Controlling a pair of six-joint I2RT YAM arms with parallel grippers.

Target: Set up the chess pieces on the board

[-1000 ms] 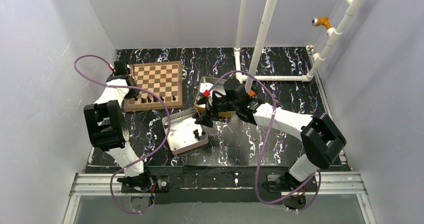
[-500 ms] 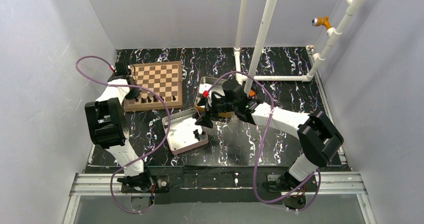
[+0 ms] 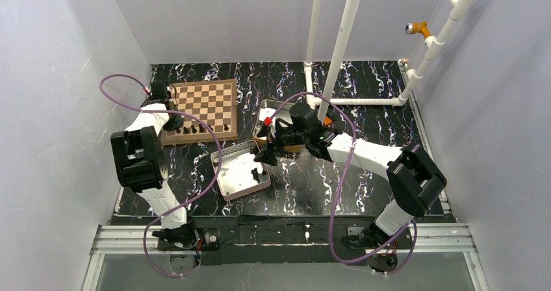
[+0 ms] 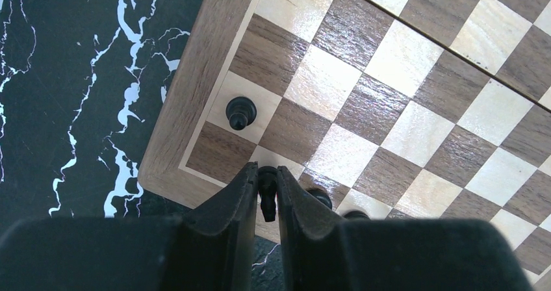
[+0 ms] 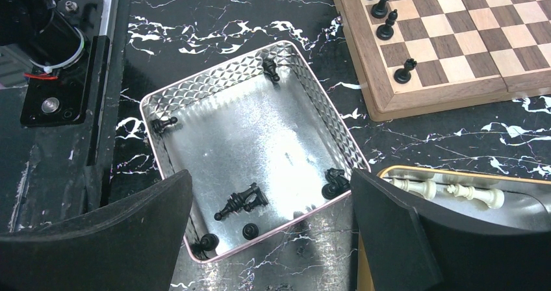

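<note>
A shallow silver metal tin with embossed walls and a pinkish rim [image 5: 214,86] sits askew on the black, white-veined marble counter [image 5: 260,5], in the lower middle of the top view. The right fingers [image 5: 130,232] hang over it, spread wide with nothing between them. In the right wrist view they fill the two lower corners and the tin lies between them.

Several tiny black chess pieces [image 5: 242,201] lie on their sides in the tin, scattered along its walls and lower edge. At the lower right of that view, just beside it, a second tin with a gold rim [image 5: 455,172] holds white pieces [image 5: 448,190] lying flat.

Farther back, at the upper left of the top view, the square wooden board with tan and brown checks [image 3: 208,99] lies flat on the counter. A short row of black pieces stands along its lower edge.

The left fingers [image 4: 242,193] are at the board's lower left corner, narrowly apart with one upright black piece [image 4: 267,197] between them. I cannot tell whether they press on it. A lone black pawn [image 4: 240,112] stands on a light square just beyond, beside the rim.

White plastic pipes [image 3: 338,44] rise at the back.
</note>
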